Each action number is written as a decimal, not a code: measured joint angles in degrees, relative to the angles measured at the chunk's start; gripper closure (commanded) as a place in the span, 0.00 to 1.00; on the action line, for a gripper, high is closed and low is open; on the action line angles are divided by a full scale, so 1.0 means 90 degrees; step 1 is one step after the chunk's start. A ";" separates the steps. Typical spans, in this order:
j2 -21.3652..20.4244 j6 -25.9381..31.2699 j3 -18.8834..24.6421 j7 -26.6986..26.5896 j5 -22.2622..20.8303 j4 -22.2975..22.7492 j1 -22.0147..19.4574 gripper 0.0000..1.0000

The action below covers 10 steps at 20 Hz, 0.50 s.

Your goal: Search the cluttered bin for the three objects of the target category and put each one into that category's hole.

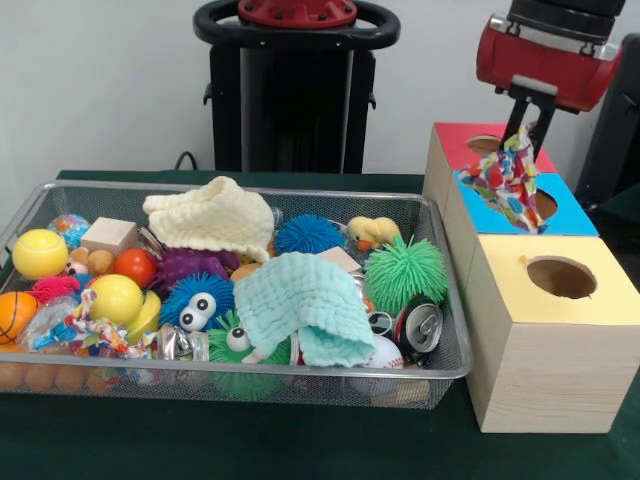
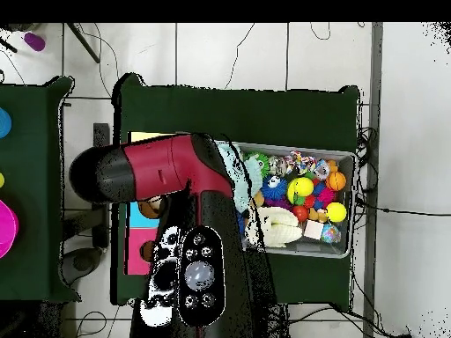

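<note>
In the front view, at the left, the wire-mesh bin sits on the green table, heaped full; against its left wall lie a yellow ball and a small basketball, with a wooden block near the back wall; just below the second yellow ball, a crumpled wrapper printed in red, blue and white lies low in the clutter near the front rim (partly buried by its neighbours). Toward the middle, a pale yellow washcloth rests at the back; a mint washcloth drapes over a green spiky ball with eyes; a blue spiky ball sits beside it. Further right come a rubber duck, a green spiky ball and a drink can at the right wall.

Right of the bin stand three boxes in a row: a yellow-topped box nearest, a blue-topped box behind, a red-topped box farthest. Over the blue one the gripper hangs from the red arm, its jaws pinching a crumpled piece of colourful spotted material, which dangles onto the blue top beside its hole.

In the overhead view the arm hides much of the boxes and the held piece.
</note>
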 measured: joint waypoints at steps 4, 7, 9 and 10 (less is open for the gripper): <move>0.0185 -0.0135 -0.0098 0.0001 0.0272 -0.0019 0.0077 1.00; 0.0286 -0.0304 -0.0174 0.0001 0.0442 -0.0022 0.0120 1.00; 0.0320 -0.0370 -0.0199 0.0001 0.0491 -0.0022 0.0137 1.00; 0.0365 -0.0461 -0.0237 0.0001 0.0558 -0.0022 0.0163 1.00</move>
